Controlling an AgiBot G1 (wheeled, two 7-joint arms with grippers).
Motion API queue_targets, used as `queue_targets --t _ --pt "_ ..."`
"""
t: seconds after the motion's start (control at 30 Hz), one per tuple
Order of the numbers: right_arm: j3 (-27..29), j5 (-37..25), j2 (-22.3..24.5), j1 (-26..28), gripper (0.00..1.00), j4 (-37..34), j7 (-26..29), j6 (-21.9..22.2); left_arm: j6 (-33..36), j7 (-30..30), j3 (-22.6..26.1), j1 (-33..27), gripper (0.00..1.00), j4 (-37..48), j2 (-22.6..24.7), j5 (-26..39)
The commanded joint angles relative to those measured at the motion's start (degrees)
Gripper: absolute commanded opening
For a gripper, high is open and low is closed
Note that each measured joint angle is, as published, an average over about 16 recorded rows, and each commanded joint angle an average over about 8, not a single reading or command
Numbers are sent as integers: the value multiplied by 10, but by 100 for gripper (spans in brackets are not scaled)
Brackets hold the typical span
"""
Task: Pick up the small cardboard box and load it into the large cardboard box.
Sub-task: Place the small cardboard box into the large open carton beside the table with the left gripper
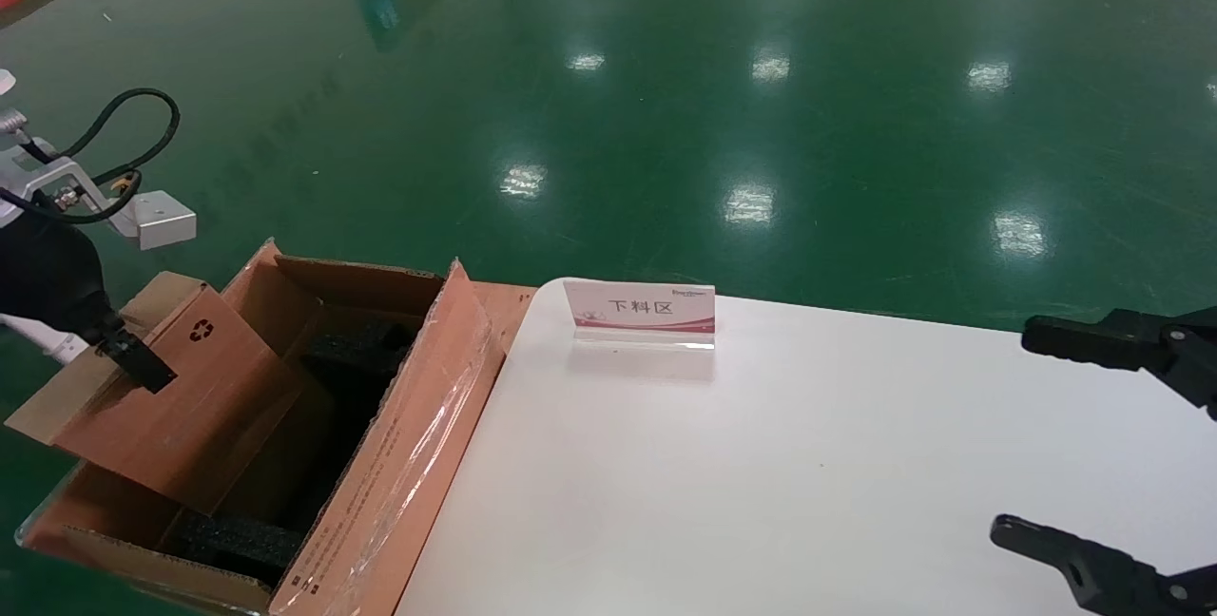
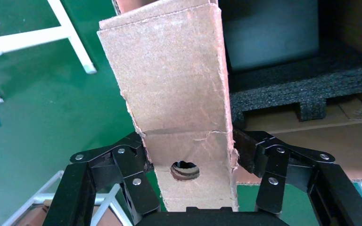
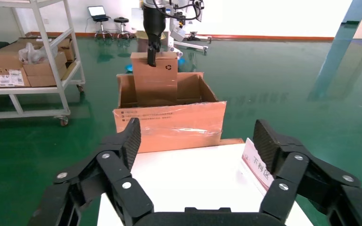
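Green glossy floor (image 1: 666,74); white table (image 1: 808,464) bears sign (image 1: 639,308).

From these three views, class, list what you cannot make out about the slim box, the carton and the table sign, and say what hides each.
- Flat brown cardboard small box, head view: part of it is hidden behind the left hand.
- Carton floor, head and left wrist views: covered by black foam pads and shadow.
- Left hand, head view: its arm runs off the edge.
- Pink-and-white table sign: small print is too small to read.
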Motion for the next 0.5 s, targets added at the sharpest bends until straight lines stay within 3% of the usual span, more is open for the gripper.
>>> queue_targets --t 0.03,0.5 --pt "0 0 0 0 100 0 0 0 0 1 0 8 0 9 3 -1" --pt "-1 0 0 0 100 0 0 0 0 -9 0 47 0 48 26 -2"
